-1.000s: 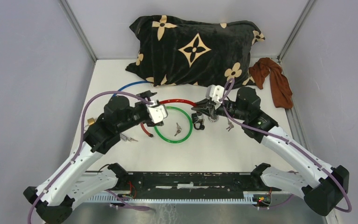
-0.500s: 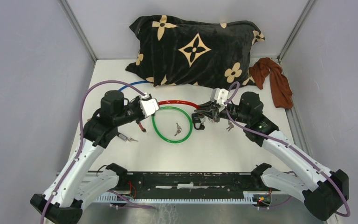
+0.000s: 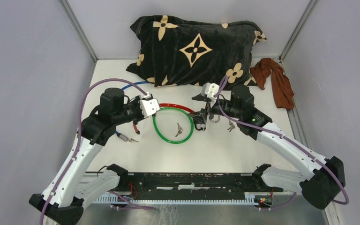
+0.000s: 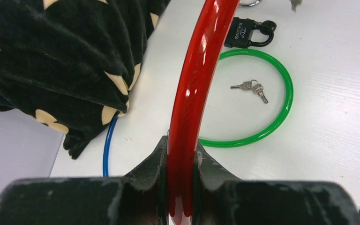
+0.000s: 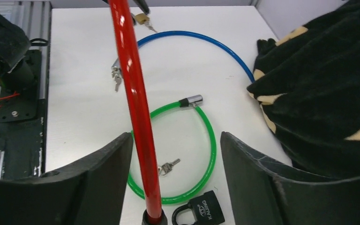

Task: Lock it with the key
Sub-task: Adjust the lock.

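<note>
Left jaws clamp the red cable (image 4: pixel 194 93); right jaws stand apart, that cable passing between them. Padlock (image 4: pixel 243 33) lies on the counter (image 4: pixel 337 140) just beside the green loop (image 4: pixel 288 91); keys (image 4: pixel 253 89) lie inside the loop.

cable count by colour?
red cable: 1
green cable: 1
blue cable: 1
total: 3
</note>
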`<state>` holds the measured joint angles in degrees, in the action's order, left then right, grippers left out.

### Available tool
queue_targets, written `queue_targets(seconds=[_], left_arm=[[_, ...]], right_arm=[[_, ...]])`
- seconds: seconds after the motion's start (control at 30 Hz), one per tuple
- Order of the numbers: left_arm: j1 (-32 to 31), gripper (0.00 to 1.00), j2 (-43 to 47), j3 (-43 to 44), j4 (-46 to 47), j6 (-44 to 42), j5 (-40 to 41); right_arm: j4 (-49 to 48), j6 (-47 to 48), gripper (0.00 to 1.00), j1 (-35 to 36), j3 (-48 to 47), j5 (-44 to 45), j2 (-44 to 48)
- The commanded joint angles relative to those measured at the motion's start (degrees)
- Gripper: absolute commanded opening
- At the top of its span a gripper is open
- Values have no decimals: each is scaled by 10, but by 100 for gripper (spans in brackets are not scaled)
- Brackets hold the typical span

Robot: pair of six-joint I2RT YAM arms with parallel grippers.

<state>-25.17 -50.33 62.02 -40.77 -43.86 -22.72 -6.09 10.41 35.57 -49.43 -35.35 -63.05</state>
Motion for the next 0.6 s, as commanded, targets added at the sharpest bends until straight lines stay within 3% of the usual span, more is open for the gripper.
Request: queue_targets(seconds=[0.0,0.1,0.3,0.47,0.5,0.57], left_arm=[[-6,2,-8,38,0,-33,4],[-8,2,-12,39,0,-33,5],[-10,2,-12,40,1,-29,4],[-11,2,-9,37,6,-11,1],[-11,2,-8,36,6,-8,0],[-12,2,-7,34,6,-6,-2]], right_arm=[[89,58,77,48,-74,37,-30],[103,55,78,68,-87,72,-41],[107,36,62,79,-92,120,-49],[127,30,56,80,-83,150,-63],[127,28,52,80,-80,157,-62],[126,23,31,80,-78,173,-59]])
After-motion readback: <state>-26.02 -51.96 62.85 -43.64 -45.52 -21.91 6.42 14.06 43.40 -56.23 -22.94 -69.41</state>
